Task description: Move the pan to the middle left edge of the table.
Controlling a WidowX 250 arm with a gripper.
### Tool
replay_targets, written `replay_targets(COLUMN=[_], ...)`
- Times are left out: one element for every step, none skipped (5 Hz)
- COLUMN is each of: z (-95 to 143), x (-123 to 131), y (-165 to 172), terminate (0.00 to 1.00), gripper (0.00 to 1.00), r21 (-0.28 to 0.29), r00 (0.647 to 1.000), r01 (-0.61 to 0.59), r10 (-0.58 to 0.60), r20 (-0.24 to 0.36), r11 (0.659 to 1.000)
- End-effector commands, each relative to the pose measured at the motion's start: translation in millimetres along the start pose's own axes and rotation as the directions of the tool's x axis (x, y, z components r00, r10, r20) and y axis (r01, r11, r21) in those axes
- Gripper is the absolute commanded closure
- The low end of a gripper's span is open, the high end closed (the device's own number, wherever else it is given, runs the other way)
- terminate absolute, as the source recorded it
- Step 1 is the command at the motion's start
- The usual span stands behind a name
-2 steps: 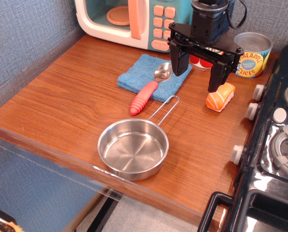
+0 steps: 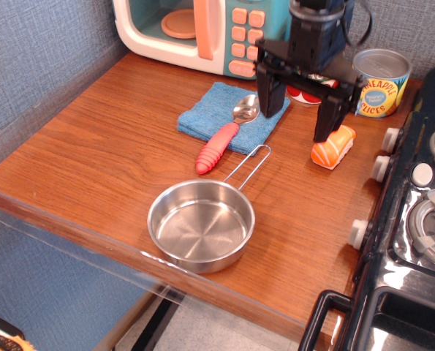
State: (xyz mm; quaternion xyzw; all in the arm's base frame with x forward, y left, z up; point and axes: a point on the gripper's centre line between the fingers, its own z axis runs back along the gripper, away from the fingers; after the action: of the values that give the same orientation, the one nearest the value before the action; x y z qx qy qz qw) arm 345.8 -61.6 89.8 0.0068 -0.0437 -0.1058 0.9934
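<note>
We find the pan (image 2: 201, 227) empty at the front edge of the table (image 2: 100, 157), its wire handle pointing toward the back. Just behind the handle lies a spoon (image 2: 227, 135) with a red grip, its bowl resting on a blue cloth (image 2: 206, 113). The gripper (image 2: 299, 102) hangs above the table near the back edge, jaws spread wide and holding nothing. A sushi piece (image 2: 333, 147) sits beside its right finger, a can (image 2: 380, 82) behind.
</note>
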Motion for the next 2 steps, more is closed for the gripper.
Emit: replay_targets(z=[22.8, 22.7], x=[-40.9, -67.1], y=[-10.0, -12.3], terminate=[0.0, 0.0], gripper=[0.0, 0.0], r21=[-0.032, -0.024], r00=[0.996, 0.996], r01=[0.051, 0.069], r10=[-0.049, -0.067], r20=[0.073, 0.063], r11=[0.998, 0.997])
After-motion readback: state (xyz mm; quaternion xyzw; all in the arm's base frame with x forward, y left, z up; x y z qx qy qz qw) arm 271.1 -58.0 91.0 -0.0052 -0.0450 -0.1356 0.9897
